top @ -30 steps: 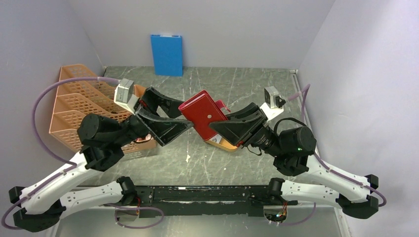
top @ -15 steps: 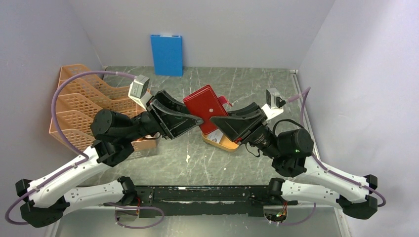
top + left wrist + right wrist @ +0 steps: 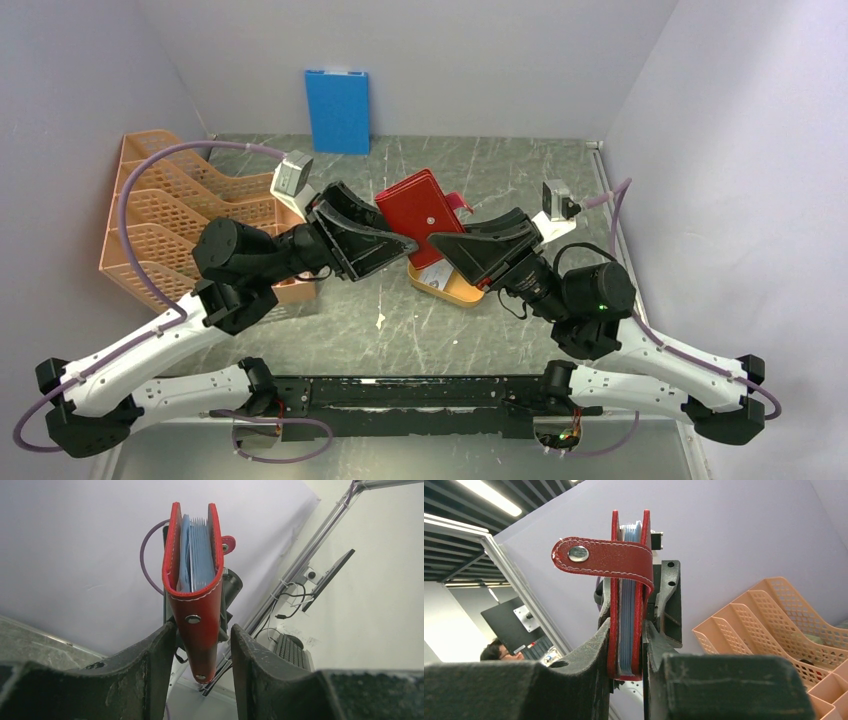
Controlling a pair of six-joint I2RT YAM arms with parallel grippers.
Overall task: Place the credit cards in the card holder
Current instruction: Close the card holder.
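Your right pincer (image 3: pixel 626 630) is closed on the red card holder (image 3: pixel 425 215) and holds it in the air, above the orange tray (image 3: pixel 458 291) on the surface (image 3: pixel 400 325). The blue plastic sleeves (image 3: pixel 197 555) stand inside it (the snap tab (image 3: pixel 599 560) hangs loose). Your left pincer (image 3: pixel 200 630) has one finger on each side of its lower edge; I cannot tell whether it grips.

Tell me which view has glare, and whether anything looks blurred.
Top view: even, soft light, all sharp, only faint shadows. Left wrist view: the wallet and its blue sleeves are sharp, no glare. Right wrist view: ceiling lights burn out at top left, and the snap glints.
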